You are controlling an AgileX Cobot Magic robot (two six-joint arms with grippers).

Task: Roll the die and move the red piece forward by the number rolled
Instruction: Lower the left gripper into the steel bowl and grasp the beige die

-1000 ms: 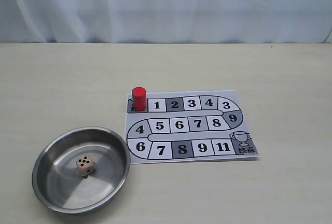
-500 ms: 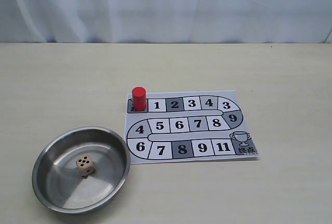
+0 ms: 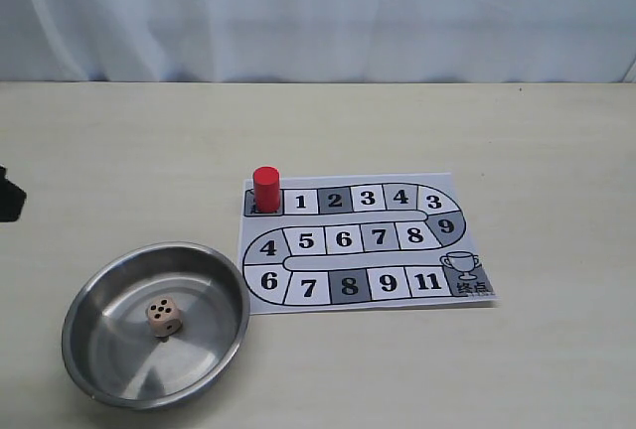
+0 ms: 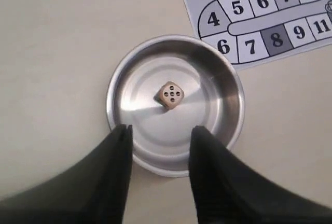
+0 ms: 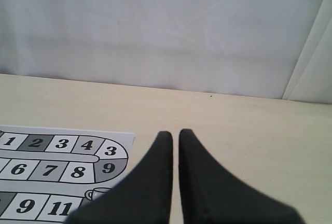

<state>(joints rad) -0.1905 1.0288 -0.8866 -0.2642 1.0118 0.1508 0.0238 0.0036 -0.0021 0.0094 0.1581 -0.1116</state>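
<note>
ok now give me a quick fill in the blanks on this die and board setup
1. The die lies inside the steel ___.
2. The red piece stands next to the board square numbered ___.
3. The left gripper has its jaws ___.
4. The square just before the trophy is numbered ___.
Missing words: bowl; 1; open; 11.

Table [image 3: 447, 121]: pale, matte | steel bowl [image 3: 109, 369] sat near left | paper game board [image 3: 388, 237] lay flat just beside bowl
</note>
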